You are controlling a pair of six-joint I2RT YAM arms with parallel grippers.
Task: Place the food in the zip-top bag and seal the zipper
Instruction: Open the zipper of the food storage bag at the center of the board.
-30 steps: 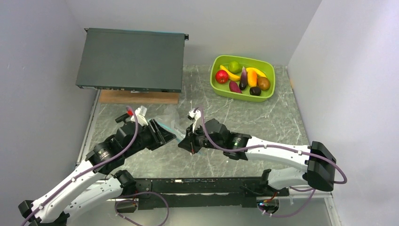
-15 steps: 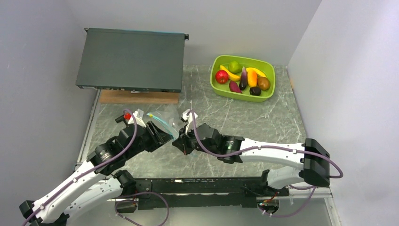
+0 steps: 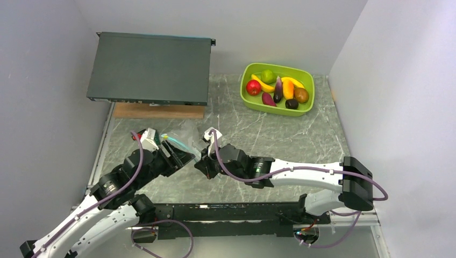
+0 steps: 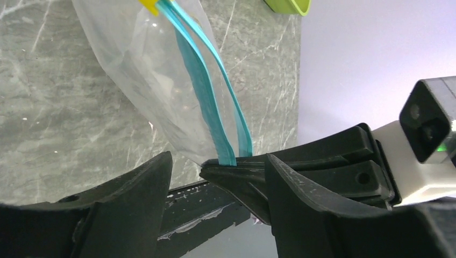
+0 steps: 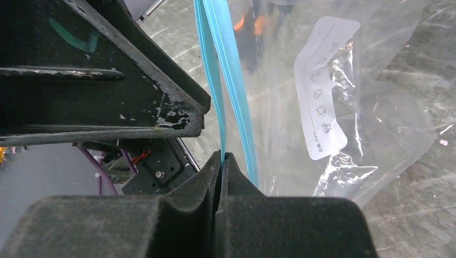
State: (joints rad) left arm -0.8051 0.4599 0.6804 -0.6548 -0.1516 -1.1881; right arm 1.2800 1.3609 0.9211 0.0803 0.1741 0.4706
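The clear zip-top bag (image 3: 187, 133) hangs between my two grippers at the table's left middle. Its teal zipper (image 4: 207, 91) stands parted into two strips, with a yellow slider (image 4: 150, 4) at the far end. My right gripper (image 5: 222, 158) is shut on one teal strip (image 5: 212, 80) at the bag's near corner. My left gripper (image 4: 218, 164) is open, its fingers either side of the right gripper's tip and that corner. The food lies in the lime-green tub (image 3: 244, 97): red apple (image 3: 253, 87), lime (image 3: 267, 75), bananas (image 3: 262, 83), eggplant (image 3: 278, 90), kiwi (image 3: 301, 95).
A flat black box (image 3: 150, 67) rests on a wooden block (image 3: 158, 110) at the back left. Grey walls close in left, back and right. The bag carries a white label (image 5: 325, 86). The two grippers (image 3: 172, 153) (image 3: 201, 161) are almost touching.
Both grippers have moved slightly left, carrying the bag's mouth with them. The right gripper has stayed shut on the teal strip.
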